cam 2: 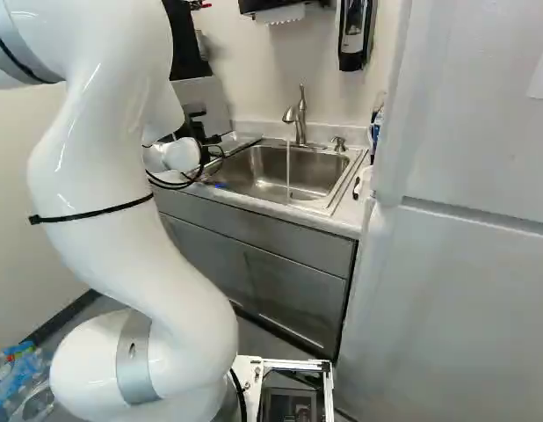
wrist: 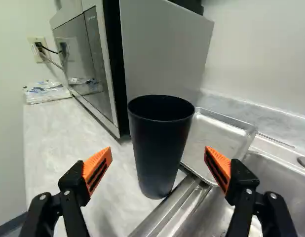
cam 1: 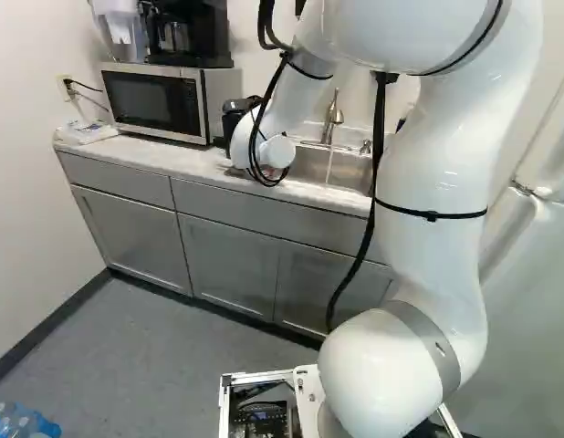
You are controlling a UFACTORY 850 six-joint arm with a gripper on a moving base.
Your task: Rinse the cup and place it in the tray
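Note:
In the right base view my gripper [cam 2: 206, 141] shows as dark parts beyond the white wrist, partly hidden, over the counter left of the sink. The wrist view shows the gripper [wrist: 158, 157] wide open, orange pads [wrist: 97, 168] apart. A tall black cup [wrist: 161, 143] stands upright, mouth up, on the counter ahead of the gripper, in line with the gap and touched by neither finger. Beside the cup lies a shallow metal tray [wrist: 219, 140] at the sink's edge. Water runs from the faucet [cam 2: 298, 119] into the sink [cam 2: 263, 176].
The microwave [cam 1: 159, 102] stands close behind the cup, with a coffee maker [cam 1: 186, 35] on top. A plastic-wrapped packet [wrist: 46, 92] lies at the counter's [wrist: 58, 128] far end. A white refrigerator [cam 2: 465, 264] rises right of the sink. Bottles [cam 2: 21, 378] sit on the floor.

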